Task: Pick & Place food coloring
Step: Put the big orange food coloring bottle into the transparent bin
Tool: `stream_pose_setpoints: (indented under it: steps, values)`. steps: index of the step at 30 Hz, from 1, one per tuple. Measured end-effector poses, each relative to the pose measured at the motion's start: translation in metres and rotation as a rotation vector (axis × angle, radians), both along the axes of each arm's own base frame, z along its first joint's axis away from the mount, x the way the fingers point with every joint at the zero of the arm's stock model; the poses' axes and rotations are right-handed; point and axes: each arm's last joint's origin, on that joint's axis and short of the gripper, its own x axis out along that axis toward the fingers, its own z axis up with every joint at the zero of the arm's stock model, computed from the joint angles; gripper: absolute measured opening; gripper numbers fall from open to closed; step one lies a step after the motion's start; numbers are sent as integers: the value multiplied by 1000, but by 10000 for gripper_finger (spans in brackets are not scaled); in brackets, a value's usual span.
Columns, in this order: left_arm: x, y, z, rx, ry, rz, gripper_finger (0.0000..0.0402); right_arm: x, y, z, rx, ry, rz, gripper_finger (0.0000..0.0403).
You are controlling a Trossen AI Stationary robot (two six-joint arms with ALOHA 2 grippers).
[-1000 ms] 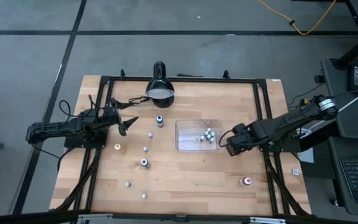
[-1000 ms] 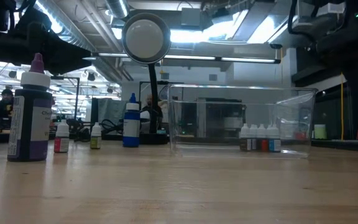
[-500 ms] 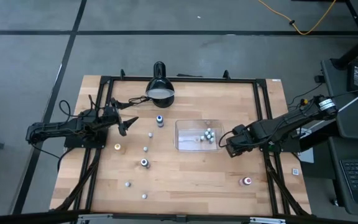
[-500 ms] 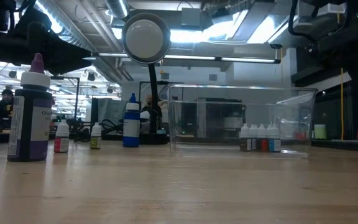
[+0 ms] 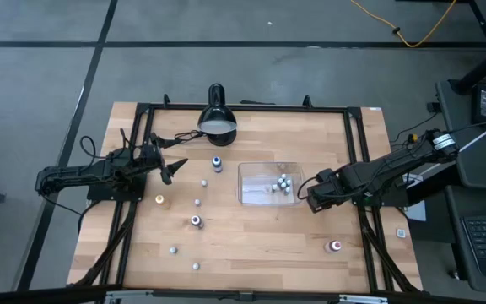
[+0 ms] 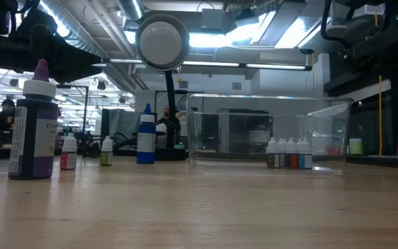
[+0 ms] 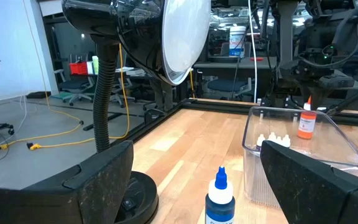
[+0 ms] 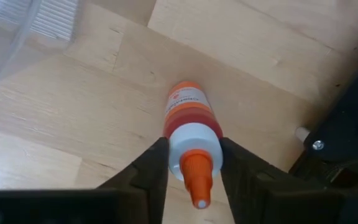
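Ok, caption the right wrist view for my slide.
Right claw closed around an orange-capped, white-shouldered red bottle above the pale wooden table.

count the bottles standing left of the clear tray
7: blue-capped bottle near the lamp; yellow-topped bottle farthest left; dark bottle mid-table; small pale bottles, two between blue and dark, two toward the front edge. None seems hidden.

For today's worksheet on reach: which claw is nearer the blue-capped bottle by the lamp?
Left. The left claw sits just beside the blue-capped bottle; the right claw is beyond the tray.
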Motion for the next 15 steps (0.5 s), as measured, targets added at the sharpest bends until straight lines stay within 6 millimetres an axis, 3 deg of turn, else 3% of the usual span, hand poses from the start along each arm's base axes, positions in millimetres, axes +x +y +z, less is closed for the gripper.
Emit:
stream_pose_setpoints:
  steps: [7,15]
  values:
    - [0,0,0,0,-1,0,347,-2,-1,5,-31,22,4,121]
    - [0,0,0,0,0,0,347,-4,-2,45,-35,74,78,123]
